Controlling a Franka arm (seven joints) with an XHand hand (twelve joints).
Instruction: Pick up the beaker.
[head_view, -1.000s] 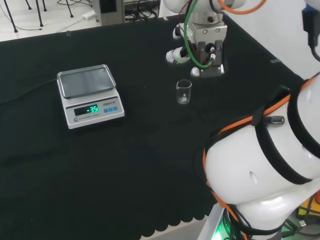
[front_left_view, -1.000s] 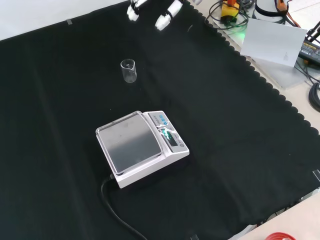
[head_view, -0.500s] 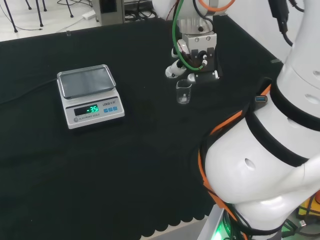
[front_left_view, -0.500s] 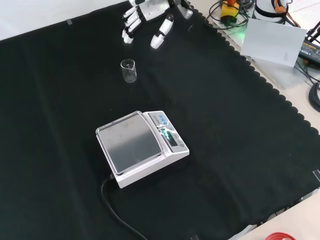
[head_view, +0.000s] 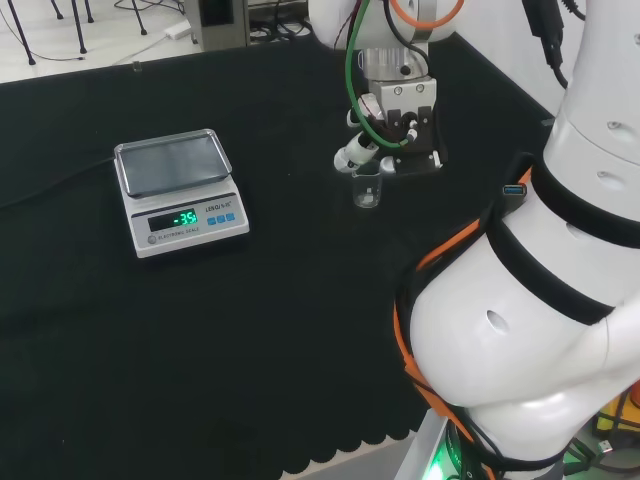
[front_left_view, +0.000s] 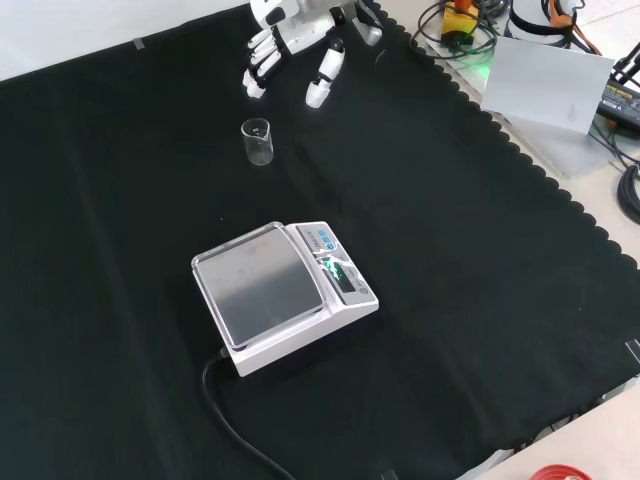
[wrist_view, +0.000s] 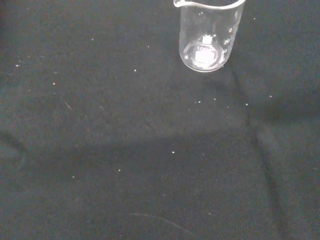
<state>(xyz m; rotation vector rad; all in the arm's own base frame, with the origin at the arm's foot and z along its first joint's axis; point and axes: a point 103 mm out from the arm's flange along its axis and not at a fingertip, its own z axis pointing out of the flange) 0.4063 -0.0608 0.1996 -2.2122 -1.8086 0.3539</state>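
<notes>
On the black cloth of the counter (front_left_view: 450, 300), in the front view, the beaker (front_left_view: 257, 141) stands upright at about 11 o'clock from the scale (front_left_view: 283, 293), well apart from it. It is small clear glass and looks empty. Judgement: light, rigid, smooth-walled, breakable and easily tipped. Best hold is across the straight side wall at mid-height, fingers opposite thumb, clear of the pouring lip seen in the wrist view (wrist_view: 210, 35).

The robot hand (front_left_view: 290, 40) hangs at about 1 o'clock of the beaker, near but not touching, fingers spread and relaxed, holding nothing.

Cloth is soft and slightly creased, so the base may rock. Space around the beaker is free; the scale's cable (front_left_view: 235, 430) trails toward 6 o'clock.
</notes>
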